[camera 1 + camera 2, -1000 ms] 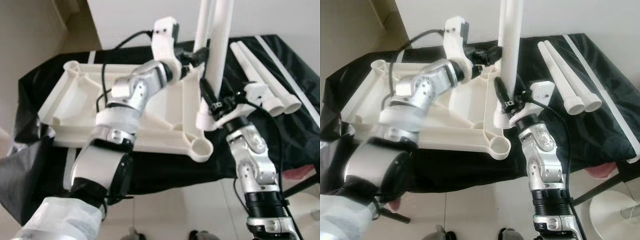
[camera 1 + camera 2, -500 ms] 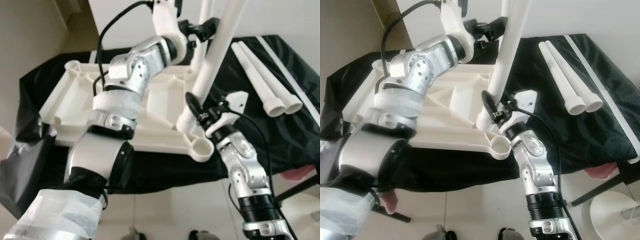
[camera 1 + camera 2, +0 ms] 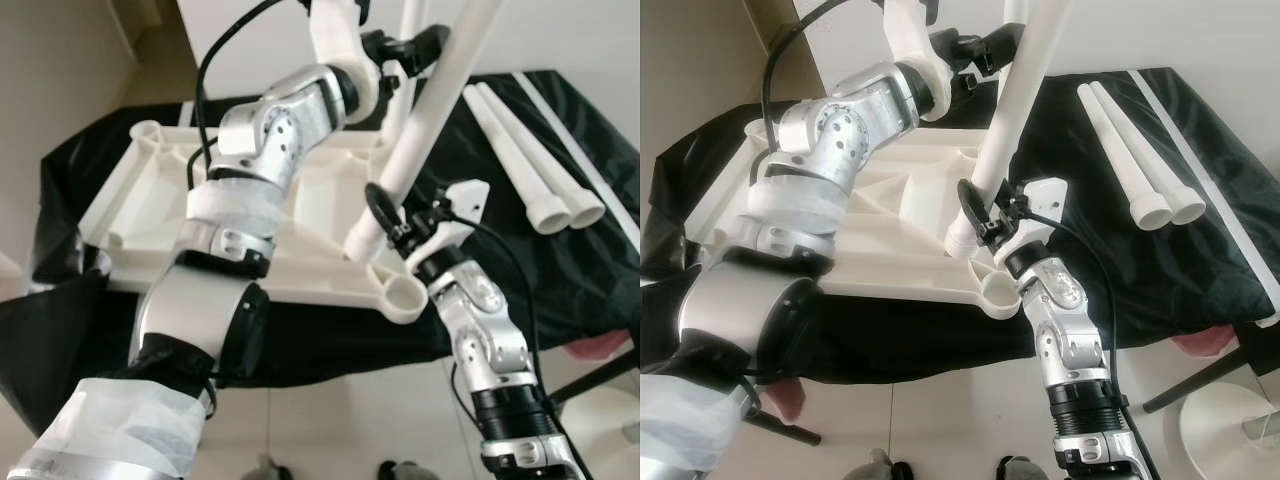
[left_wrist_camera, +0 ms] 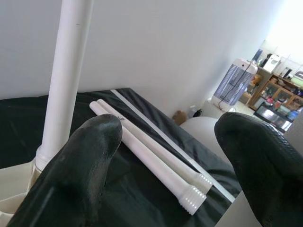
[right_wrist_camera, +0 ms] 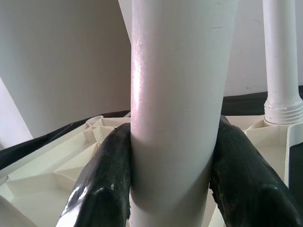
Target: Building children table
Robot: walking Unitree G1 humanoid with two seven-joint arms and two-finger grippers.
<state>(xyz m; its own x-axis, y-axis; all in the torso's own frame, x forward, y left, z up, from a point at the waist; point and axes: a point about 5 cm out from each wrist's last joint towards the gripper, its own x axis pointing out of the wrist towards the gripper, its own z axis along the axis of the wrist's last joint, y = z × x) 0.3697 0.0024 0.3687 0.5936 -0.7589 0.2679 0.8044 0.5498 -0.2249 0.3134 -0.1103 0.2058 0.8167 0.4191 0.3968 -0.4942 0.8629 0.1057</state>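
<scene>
Two spare table legs (image 3: 530,160) lie side by side on the black cloth (image 3: 1110,250), well apart from the work. The upturned white tabletop (image 3: 150,200) rests on that cloth, ribs up, with one leg already standing (image 5: 282,61) in a far corner socket. The right gripper (image 3: 985,222) is clamped low on another leg (image 3: 1015,95), which leans tilted with its foot just beside the empty near corner socket (image 3: 405,297). The left gripper (image 3: 405,45) is raised near this leg's upper part with its fingers (image 4: 85,156) spread and nothing between them. The leg looks like a light, stiff, smooth plastic tube, likely to slip or swing if held at one point only; a second hold higher up would probably steady it while the threaded end is lined up with the socket.
</scene>
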